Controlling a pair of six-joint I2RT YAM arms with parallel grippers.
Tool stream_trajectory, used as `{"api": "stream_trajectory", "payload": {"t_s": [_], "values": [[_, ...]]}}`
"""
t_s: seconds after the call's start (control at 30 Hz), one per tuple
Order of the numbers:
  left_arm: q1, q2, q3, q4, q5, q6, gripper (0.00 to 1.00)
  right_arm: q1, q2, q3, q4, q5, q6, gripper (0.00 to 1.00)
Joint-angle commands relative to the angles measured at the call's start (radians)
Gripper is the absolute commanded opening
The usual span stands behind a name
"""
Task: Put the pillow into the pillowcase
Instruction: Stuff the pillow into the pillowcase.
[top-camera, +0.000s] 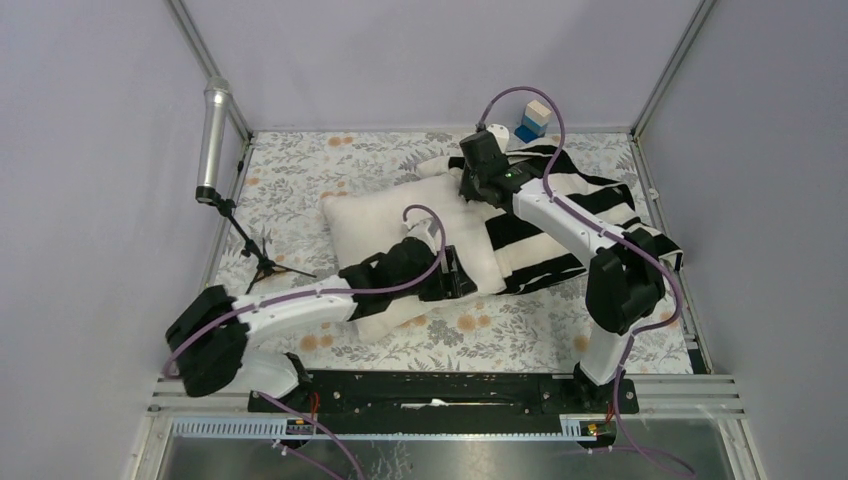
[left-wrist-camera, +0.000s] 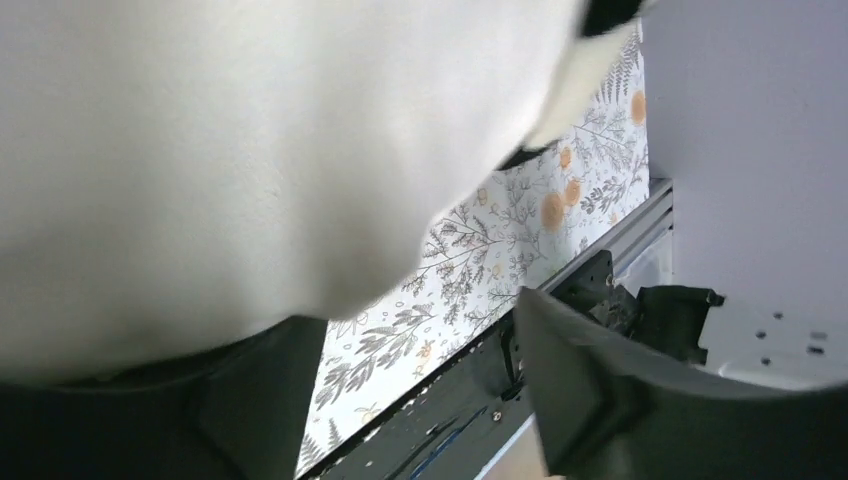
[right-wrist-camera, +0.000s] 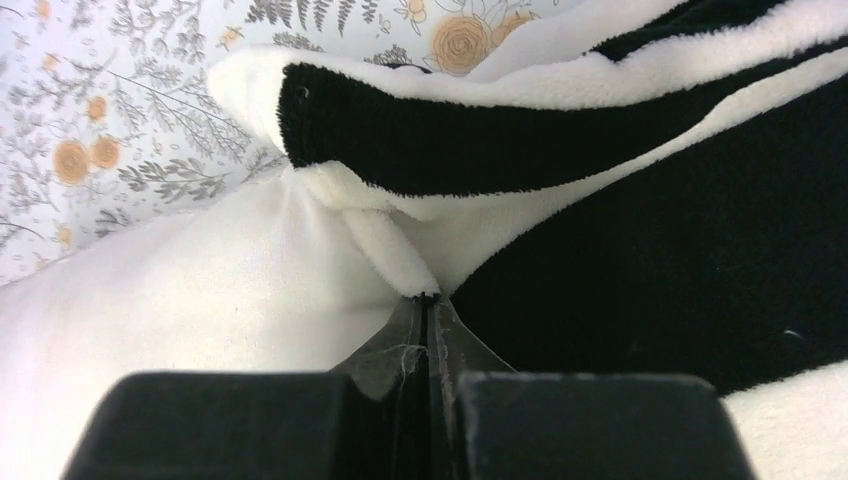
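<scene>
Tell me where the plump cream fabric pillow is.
Top view: the plump cream pillow lies mid-table on the floral cloth, its right end against the black-and-white striped pillowcase.

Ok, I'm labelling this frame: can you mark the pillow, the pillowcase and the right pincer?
pillow (top-camera: 375, 225): top external view, bare cream far-left part.
pillowcase (top-camera: 605, 195): top external view, striped far-right part.
right pincer (right-wrist-camera: 428, 305): right wrist view, closed fingertips pinching the pillowcase edge.
</scene>
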Motion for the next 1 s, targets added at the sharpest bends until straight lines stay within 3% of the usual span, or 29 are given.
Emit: {"api": "stream_trajectory", "payload": {"t_s": [0.0,0.13,0.23,0.3,0.4,0.47,0.57,0.63,0.67,0.73,0.77,0.83,0.97], "values": [[0.019,-0.194,0.143,-0.230,-0.094,0.067,0.82,-0.005,-0.064,-0.041,0.001,-0.114,0.012,0.00],[0.139,-0.343,0.210,-0.513,-0.202,0.097,0.99,-0.005,-0.075,-0.064,0.018,-0.124,0.011,0.00],[0.342,-0.396,0.208,-0.630,-0.183,0.169,0.99,-0.006,-0.081,-0.067,0.019,-0.132,0.007,0.00],[0.494,-0.410,0.157,-0.618,-0.117,0.208,0.99,-0.006,-0.089,-0.065,0.017,-0.138,0.002,0.00],[0.652,-0.404,0.043,-0.538,-0.114,0.182,0.99,-0.005,-0.103,-0.054,0.007,-0.152,0.001,0.00],[0.724,-0.391,-0.071,-0.327,-0.014,0.127,0.99,-0.006,-0.111,-0.053,0.006,-0.162,0.003,0.00],[0.708,-0.270,-0.158,-0.009,0.134,0.057,0.98,0.008,-0.102,-0.019,-0.009,-0.184,0.013,0.00],[0.630,-0.177,-0.129,0.074,0.137,0.054,0.89,0.065,-0.085,0.031,-0.032,-0.174,0.020,0.00],[0.582,-0.143,-0.109,0.102,0.130,0.053,0.80,0.101,-0.078,0.055,-0.033,-0.190,0.039,0.00],[0.496,-0.081,-0.069,0.124,0.105,0.040,0.48,0.174,-0.053,0.100,-0.007,-0.268,0.087,0.00],[0.462,-0.054,-0.055,0.134,0.097,0.029,0.27,0.212,-0.035,0.129,0.004,-0.298,0.105,0.00],[0.420,-0.018,-0.044,0.166,0.103,0.004,0.00,0.250,0.015,0.192,0.004,-0.343,0.125,0.00],[0.363,-0.019,-0.030,0.119,0.049,0.012,0.00,0.236,0.079,0.305,-0.060,-0.331,0.100,0.00]]}}
